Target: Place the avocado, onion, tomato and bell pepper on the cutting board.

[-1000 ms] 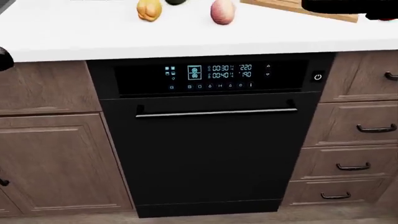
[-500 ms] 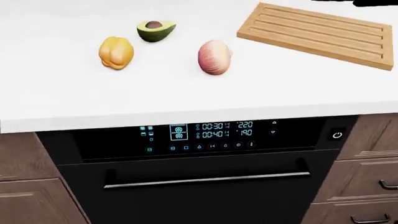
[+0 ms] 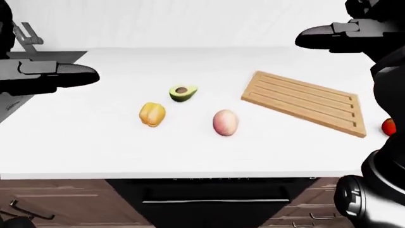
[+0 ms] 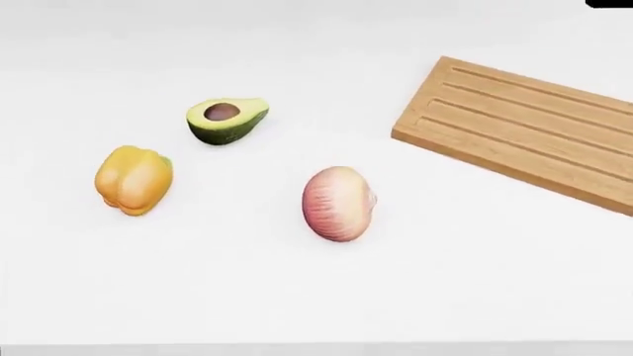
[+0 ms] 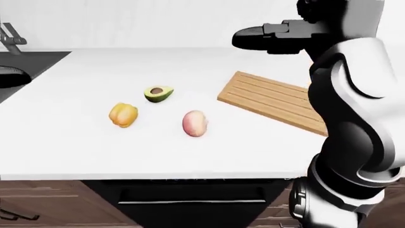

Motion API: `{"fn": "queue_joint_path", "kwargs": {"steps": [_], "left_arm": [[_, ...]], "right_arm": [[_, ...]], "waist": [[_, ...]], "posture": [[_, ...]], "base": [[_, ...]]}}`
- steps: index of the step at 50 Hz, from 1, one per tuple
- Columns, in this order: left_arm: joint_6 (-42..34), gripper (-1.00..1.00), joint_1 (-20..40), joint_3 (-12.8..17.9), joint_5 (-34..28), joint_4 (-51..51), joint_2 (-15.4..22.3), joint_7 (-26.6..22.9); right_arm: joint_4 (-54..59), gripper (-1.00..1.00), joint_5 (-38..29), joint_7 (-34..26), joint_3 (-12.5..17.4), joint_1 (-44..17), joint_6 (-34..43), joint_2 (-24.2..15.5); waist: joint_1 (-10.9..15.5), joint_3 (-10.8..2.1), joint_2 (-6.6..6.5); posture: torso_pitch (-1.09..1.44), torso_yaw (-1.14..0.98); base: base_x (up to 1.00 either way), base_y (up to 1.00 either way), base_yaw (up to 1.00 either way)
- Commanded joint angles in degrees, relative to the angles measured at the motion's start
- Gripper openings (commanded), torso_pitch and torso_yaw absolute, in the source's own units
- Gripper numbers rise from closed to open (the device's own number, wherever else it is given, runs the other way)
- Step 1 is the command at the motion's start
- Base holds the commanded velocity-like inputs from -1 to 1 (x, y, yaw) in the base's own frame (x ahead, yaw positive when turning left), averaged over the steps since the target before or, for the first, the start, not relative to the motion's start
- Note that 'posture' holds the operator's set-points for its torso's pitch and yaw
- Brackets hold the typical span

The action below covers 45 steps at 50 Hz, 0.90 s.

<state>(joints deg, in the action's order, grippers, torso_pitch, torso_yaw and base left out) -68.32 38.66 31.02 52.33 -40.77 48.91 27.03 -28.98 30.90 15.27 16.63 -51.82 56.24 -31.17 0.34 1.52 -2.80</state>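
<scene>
Onion (image 4: 338, 203) lies nearest on the white counter (image 4: 247, 297). Left of it sits the bell pepper (image 4: 133, 179); beyond, the avocado (image 4: 226, 119). Right lie the bare cutting board (image 4: 525, 130) and tomato (image 3: 389, 127). Left hand (image 3: 60, 76) and right hand (image 3: 329, 37) hover empty; finger spread unclear.
</scene>
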Motion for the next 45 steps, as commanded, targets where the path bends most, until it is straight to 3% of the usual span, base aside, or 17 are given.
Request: {"fn": "queue_joint_path", "kwargs": {"steps": [1,4,6,8,10,13,15,16,20,23,25,26,33,35,37,42,45], "left_arm": [[2.08,1.0,0.69,0.61,0.79,-0.41,1.11,0.46],[2.73,1.0,0.11,0.84,1.7,-0.24,1.9,0.98],[3.26,1.0,-0.28,0.87,2.04,-0.02,2.24,1.28],[3.72,1.0,-0.56,0.6,2.22,0.08,2.39,1.54],[4.01,1.0,-0.56,0.43,2.35,0.28,2.66,1.71],[4.3,1.0,-0.86,0.31,2.54,0.19,2.82,1.9],[4.37,1.0,-0.75,0.45,2.82,0.46,3.08,1.98],[4.48,1.0,-0.87,0.52,2.87,0.49,3.18,1.97],[4.89,1.0,-1.52,0.97,3.16,0.59,3.52,1.91],[5.18,1.0,-1.81,1.11,3.38,0.62,3.78,2.0],[5.24,1.0,-1.94,1.17,3.62,0.6,3.85,2.14],[5.28,1.0,-1.83,1.18,3.76,0.68,3.95,2.25],[5.69,1.0,-2.18,1.11,3.69,0.87,4.31,2.34],[5.67,1.0,-2.21,1.27,3.83,0.93,4.45,2.36],[5.69,1.0,-2.27,1.44,3.97,1.02,4.62,2.46],[5.82,1.0,-2.35,1.42,4.42,1.04,4.82,2.76],[5.87,1.0,-2.32,1.32,4.61,1.06,4.83,2.98]], "right_arm": [[-0.69,1.0,-0.61,0.6,1.25,-1.32,-1.45,-0.72],[-0.38,1.0,0.43,1.96,2.28,-1.49,-0.99,-0.26],[-0.11,1.0,0.83,2.35,2.03,-1.4,-1.18,-0.68],[0.0,1.0,0.97,2.61,1.81,-1.24,-1.45,-0.88],[0.0,1.0,0.97,2.49,1.56,-0.97,-1.58,-1.25],[-0.05,1.0,0.74,2.24,1.31,-0.42,-1.94,-1.43],[0.33,1.0,0.59,2.25,1.06,-0.86,-2.04,-1.4],[0.5,1.0,0.56,2.21,1.07,-1.03,-2.05,-1.3],[0.61,1.0,-0.01,1.85,0.68,-1.41,-2.05,-1.07],[0.38,1.0,-0.35,1.76,0.74,-1.3,-1.69,-0.99],[0.17,1.0,-0.33,1.69,0.97,-1.17,-1.53,-0.97],[-0.06,1.0,-0.13,1.69,1.23,-1.24,-1.28,-1.0],[0.11,1.0,-1.62,0.93,0.26,-0.9,-2.32,-1.08],[0.12,1.0,-2.65,0.34,-0.27,-0.94,-2.45,-0.93],[-0.07,1.0,-3.33,-0.13,-0.12,-0.84,-1.74,-0.77],[-0.31,1.0,-4.52,-1.01,0.18,-0.76,-1.43,-0.3],[-0.26,1.0,-4.93,-1.06,0.48,-0.85,-1.69,0.25]], "waist": [[-0.29,-0.69,-0.71],[-0.02,-0.15,3.21],[0.44,-1.56,5.77],[-0.18,-0.13,4.99],[-0.41,-0.4,3.92],[-0.97,1.71,-0.39],[-1.34,0.8,-3.18],[-0.61,1.14,-1.93],[-0.75,-0.52,-1.6],[-1.42,-0.65,0.15],[-1.47,-0.41,2.46],[-1.58,-0.95,5.62],[-1.49,-1.21,3.97],[-1.45,1.44,2.92],[-1.13,2.36,2.52],[0.01,-0.44,2.21],[-0.15,0.12,0.48]], "posture": [[0.0,0.0],[0.0,0.0],[0.0,0.0],[0.0,0.0],[0.0,0.0],[0.0,0.0],[0.0,0.0],[0.0,0.0],[0.0,0.0],[0.0,0.0],[0.0,0.0],[0.0,0.0],[0.0,0.0],[0.0,0.0],[0.0,0.0],[0.0,0.0],[0.0,0.0]], "base": [[0.0,-0.12,0.0],[0.0,-0.1,0.0],[0.0,-0.13,0.0],[0.0,-0.14,0.0],[0.0,-0.21,0.0],[0.0,-0.54,0.0],[0.0,-0.54,0.0],[0.0,-0.55,0.0],[-0.07,-0.48,0.0],[-0.26,-0.41,0.0],[-0.31,-0.34,0.0],[-0.32,-0.21,0.0],[-0.32,-0.1,0.0],[0.0,0.0,0.0],[0.0,0.0,0.0],[-0.21,0.0,0.0],[-0.18,0.0,0.0]]}}
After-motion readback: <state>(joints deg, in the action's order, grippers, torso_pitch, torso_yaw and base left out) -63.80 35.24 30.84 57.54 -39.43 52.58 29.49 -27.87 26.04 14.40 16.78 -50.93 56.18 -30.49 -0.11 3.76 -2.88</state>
